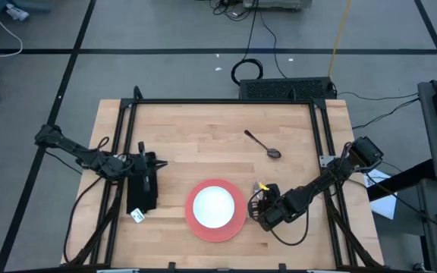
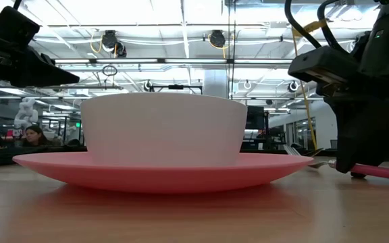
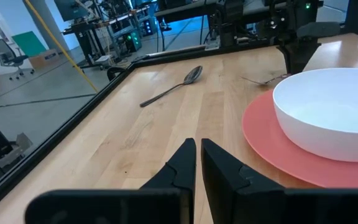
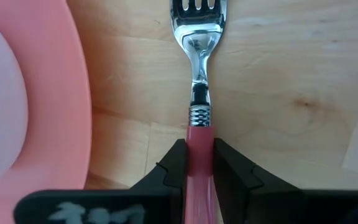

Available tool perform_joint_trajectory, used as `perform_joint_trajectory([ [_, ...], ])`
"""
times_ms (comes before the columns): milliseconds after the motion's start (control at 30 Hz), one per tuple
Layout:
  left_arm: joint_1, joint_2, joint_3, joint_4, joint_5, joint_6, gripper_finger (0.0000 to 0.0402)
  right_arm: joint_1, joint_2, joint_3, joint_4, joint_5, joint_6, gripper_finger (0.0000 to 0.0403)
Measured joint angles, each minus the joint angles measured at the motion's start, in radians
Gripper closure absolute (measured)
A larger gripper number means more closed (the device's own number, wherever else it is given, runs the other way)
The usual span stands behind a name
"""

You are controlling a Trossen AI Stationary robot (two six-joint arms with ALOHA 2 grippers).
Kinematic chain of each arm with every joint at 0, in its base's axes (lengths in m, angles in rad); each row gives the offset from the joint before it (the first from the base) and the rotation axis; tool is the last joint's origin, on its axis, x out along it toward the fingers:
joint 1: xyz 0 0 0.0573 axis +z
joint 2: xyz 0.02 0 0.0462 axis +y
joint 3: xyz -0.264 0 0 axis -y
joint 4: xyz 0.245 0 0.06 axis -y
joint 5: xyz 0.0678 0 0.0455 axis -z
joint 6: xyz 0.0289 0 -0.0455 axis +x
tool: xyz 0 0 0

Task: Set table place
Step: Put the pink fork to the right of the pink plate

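Pink-handled fork (image 4: 199, 93) sits clamped in the right gripper (image 4: 199, 163) jaws at the plate's (image 1: 237, 224) three o'clock — plate and bowl (image 1: 213, 205) already placed at the tabletop's (image 1: 203, 129) six o'clock. Spoon (image 1: 262, 144) at one o'clock remains — left gripper (image 3: 198, 163) waits at nine o'clock, jaws together, empty.

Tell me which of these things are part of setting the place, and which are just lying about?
Part of the job:
- table
- pink plate
- white bowl on the plate
- pink-handled fork, held by the right end effector beside the plate
- spoon, farther back on the table

Just lying about:
- cables on the floor
- black box behind the table
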Motion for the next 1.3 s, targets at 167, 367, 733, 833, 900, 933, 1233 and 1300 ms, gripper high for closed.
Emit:
perform_joint_trajectory([
  [167, 0.0, 0.0, 0.0, 0.0, 0.0, 0.0, 0.0371, 0.0, 0.001, -0.001, 0.003, 0.0, 0.034, 0.0362],
  [367, 0.0, 0.0, 0.0, 0.0, 0.0, 0.0, 0.0371, 0.0, 0.002, -0.003, 0.021, 0.008, 0.055, 0.0362],
  [733, 0.0, 0.0, 0.0, 0.0, 0.001, 0.0, 0.0371, 0.0, 0.003, -0.003, 0.028, 0.008, 0.094, 0.0362],
  [833, 0.0, 0.0, 0.0, 0.0, 0.001, 0.0, 0.0371, 0.0, 0.003, -0.003, 0.029, 0.007, 0.087, 0.0362],
  [900, 0.0, 0.0, 0.0, 0.0, 0.001, 0.0, 0.0371, -0.003, 0.003, -0.003, 0.029, -0.005, 0.077, 0.0362],
  [933, 0.0, 0.0, 0.0, 0.0, 0.001, 0.0, 0.0371, -0.004, 0.003, -0.003, 0.029, -0.011, 0.075, 0.0362],
  [1233, 0.0, 0.0, 0.0, 0.0, 0.001, 0.0, 0.0371, -0.008, 0.003, -0.003, 0.031, -0.017, 0.069, 0.0362],
  [1300, 0.0, 0.0, 0.0, 0.0, 0.001, 0.0, 0.0371, -0.008, 0.003, -0.003, 0.031, -0.018, 0.069, 0.0362],
])
